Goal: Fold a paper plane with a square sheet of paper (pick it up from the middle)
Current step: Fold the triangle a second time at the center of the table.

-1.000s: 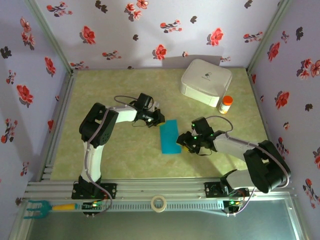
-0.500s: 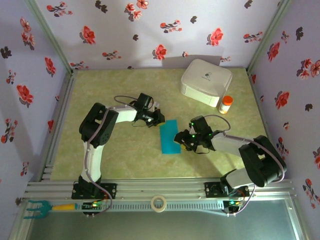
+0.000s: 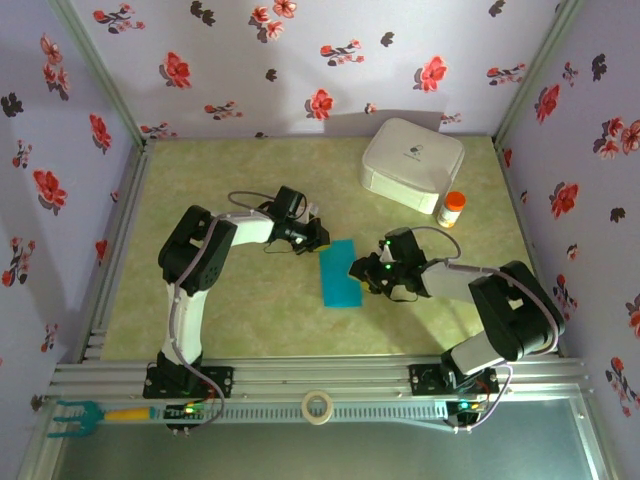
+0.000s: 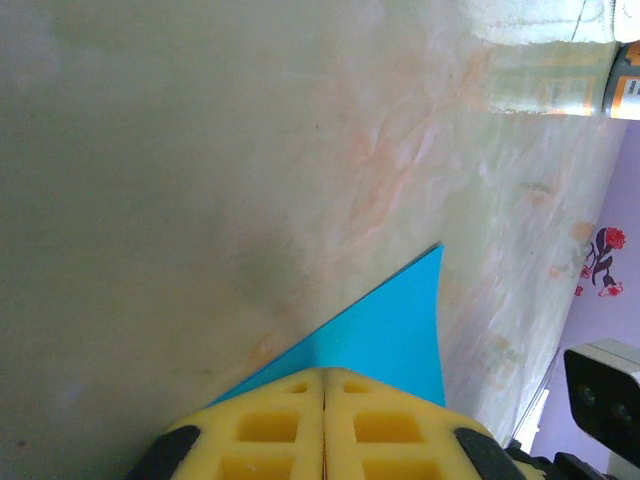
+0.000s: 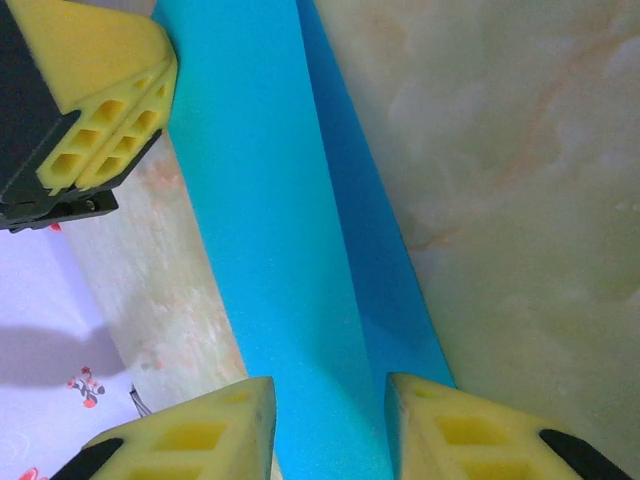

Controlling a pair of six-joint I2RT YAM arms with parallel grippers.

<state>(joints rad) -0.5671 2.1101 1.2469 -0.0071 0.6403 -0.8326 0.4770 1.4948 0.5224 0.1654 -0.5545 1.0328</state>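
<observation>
Turquoise sheet of paper (image 3: 340, 273), folded into a narrow flat strip with one long crease, lies on the marbled green table (image 3: 250, 310) between the arms. The left gripper (image 3: 320, 240) is clenched, its yellow foam pads pressed together at the far corner of the strip. The right gripper (image 5: 330, 420) is released, its pads apart over the strip.

Left arm (image 3: 205, 255) rises from its base at 7 o'clock, elbow folded high, forearm running toward 3 o'clock. Left gripper (image 4: 325, 400) is tipped down with its yellow pads (image 4: 270, 425) pressed flat together, no gap. Right arm (image 3: 505, 315) rises from its base at 5 o'clock, elbow hunched at 4 o'clock, forearm low and pointing to 9 o'clock. Right gripper (image 5: 325, 415) has its jaws parted with a clear gap, near the left gripper but not touching it.
</observation>
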